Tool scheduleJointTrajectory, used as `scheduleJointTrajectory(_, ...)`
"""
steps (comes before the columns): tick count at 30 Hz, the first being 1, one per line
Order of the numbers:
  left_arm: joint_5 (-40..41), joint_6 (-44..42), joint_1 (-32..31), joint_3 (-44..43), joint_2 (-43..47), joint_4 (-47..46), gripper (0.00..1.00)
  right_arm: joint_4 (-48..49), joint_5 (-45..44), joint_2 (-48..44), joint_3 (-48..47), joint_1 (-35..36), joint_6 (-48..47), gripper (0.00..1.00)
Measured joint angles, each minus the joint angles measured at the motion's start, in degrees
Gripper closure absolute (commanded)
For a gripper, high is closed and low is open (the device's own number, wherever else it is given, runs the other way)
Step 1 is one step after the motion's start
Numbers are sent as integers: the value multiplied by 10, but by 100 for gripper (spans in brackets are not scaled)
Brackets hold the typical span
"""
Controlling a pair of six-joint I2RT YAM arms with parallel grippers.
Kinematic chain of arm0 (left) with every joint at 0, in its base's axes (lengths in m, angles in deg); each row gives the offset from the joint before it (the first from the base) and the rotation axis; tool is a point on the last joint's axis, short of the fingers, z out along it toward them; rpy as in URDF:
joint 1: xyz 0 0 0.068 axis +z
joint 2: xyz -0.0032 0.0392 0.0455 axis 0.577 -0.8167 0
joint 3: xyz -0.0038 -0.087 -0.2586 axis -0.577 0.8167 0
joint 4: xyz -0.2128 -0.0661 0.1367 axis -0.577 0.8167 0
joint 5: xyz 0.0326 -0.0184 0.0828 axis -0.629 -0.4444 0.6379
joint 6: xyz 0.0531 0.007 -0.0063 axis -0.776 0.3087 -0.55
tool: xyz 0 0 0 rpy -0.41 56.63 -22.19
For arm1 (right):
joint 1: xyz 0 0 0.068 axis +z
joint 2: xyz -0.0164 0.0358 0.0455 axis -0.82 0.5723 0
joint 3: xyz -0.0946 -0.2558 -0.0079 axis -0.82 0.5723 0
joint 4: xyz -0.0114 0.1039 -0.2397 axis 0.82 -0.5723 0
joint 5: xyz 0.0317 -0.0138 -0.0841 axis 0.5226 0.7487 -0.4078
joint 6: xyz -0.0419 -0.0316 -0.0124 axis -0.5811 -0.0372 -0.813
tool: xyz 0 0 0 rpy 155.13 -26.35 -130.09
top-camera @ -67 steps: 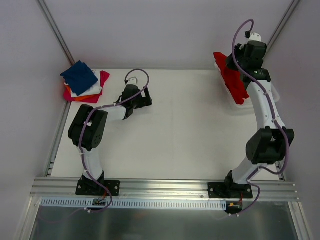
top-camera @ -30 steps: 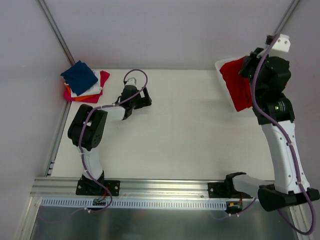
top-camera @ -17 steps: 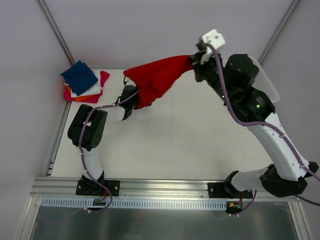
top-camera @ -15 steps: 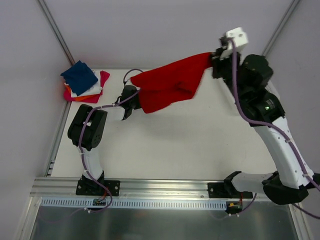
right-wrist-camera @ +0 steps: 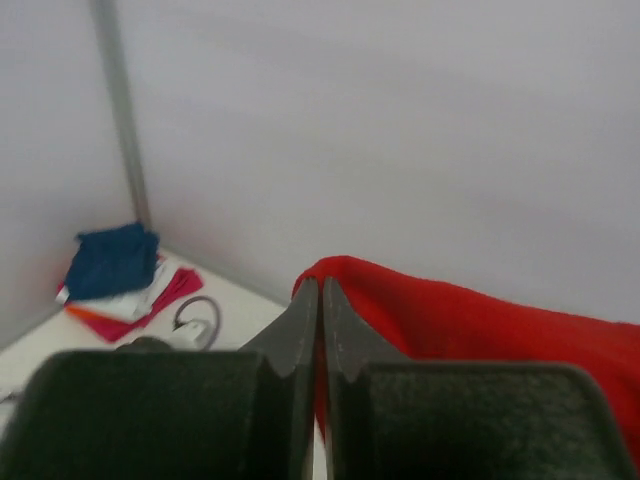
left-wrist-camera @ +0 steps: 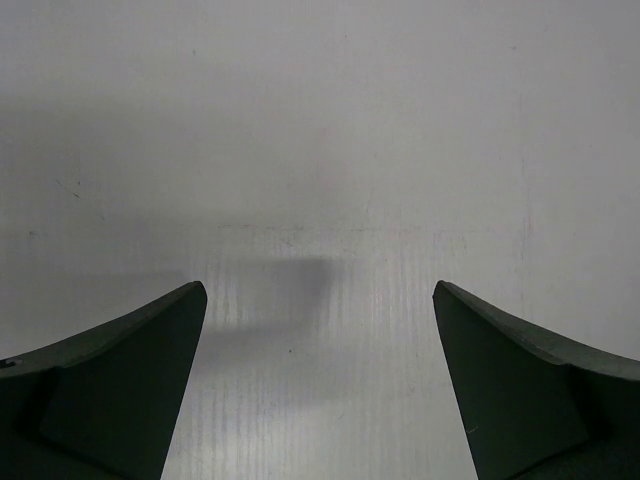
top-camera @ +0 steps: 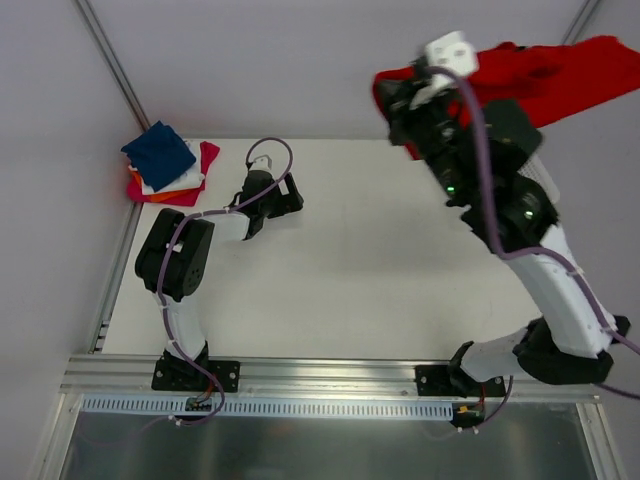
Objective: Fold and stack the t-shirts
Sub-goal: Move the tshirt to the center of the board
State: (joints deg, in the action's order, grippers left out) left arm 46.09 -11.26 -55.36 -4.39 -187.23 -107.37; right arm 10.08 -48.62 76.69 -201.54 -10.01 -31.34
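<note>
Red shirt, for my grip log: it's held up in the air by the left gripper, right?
No: the right gripper holds the red shirt up in the air, as the right wrist view shows; the left gripper is open, empty.

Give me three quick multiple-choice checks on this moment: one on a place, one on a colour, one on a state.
1. Where on the table does the stack of folded t-shirts sit?
A. far-left corner
B. centre
C. near-right edge

2. What colour is the top shirt of that stack?
A. white
B. orange
C. navy blue

3. What state is the red t-shirt in?
A. spread flat on the table
B. pinched in the shut right gripper, up in the air
C. folded on the stack

Answers:
1 A: the overhead view shows the stack in the far-left corner.
2 C: navy lies on top, with white, orange and magenta edges beneath.
3 B: the right wrist view shows closed fingers with red cloth trailing from them, and overhead the shirt hangs above the table.
</note>
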Motion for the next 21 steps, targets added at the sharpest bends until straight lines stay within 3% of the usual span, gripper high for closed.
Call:
scheduleJointTrajectory(3, 0, 0, 0, 0, 0, -1, 1, -13, 10, 80, -43, 102, -79, 100)
scheduleJointTrajectory(7, 0, 0, 0, 0, 0, -1, 1, -27, 16, 87, 26, 111, -116, 100)
scheduleJointTrajectory(10, 0, 0, 0, 0, 0, -1, 1, 8, 15, 6, 149, 39, -96, 100)
scheduleJointTrajectory(13, -1, 0, 0, 0, 0, -2, 1, 34, -23, -95, 237, -87, -50, 100)
scheduleJointTrajectory(15, -2, 0, 0, 0, 0, -2, 1, 70, -63, -151, 247, -149, -24, 100)
scheduleJointTrajectory(21, -2, 0, 0, 0, 0, -2, 1, 132, -62, -208, 176, -160, 22, 100)
